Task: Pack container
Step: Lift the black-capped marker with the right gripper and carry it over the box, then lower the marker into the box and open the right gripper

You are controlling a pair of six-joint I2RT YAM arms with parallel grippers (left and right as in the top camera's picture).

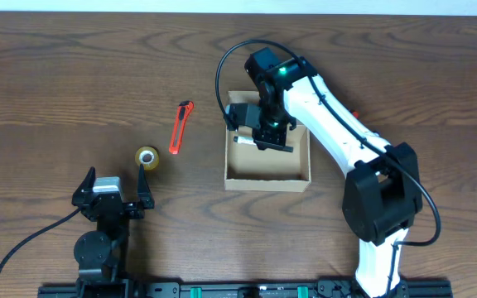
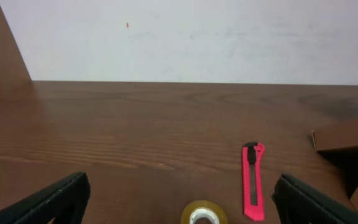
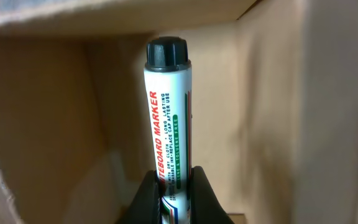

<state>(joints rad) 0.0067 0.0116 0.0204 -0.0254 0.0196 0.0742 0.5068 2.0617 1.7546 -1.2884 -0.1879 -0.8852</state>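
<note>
The container [image 1: 267, 179] is an open tan cardboard box at the table's centre. My right gripper [image 1: 265, 135] reaches down into its back left part and is shut on a white whiteboard marker [image 3: 168, 112] with a black cap. The marker's tip end shows in the overhead view [image 1: 240, 141] by the box's left wall. In the right wrist view the box's inner walls [image 3: 55, 124] surround the marker. My left gripper [image 1: 113, 192] is open and empty near the front left edge, just in front of a tape roll.
A roll of clear tape [image 1: 147, 156] [image 2: 204, 214] lies beyond my left gripper. A red box cutter [image 1: 180, 127] [image 2: 253, 180] lies left of the box. A corner of the box flap [image 2: 347, 134] shows at the right of the left wrist view.
</note>
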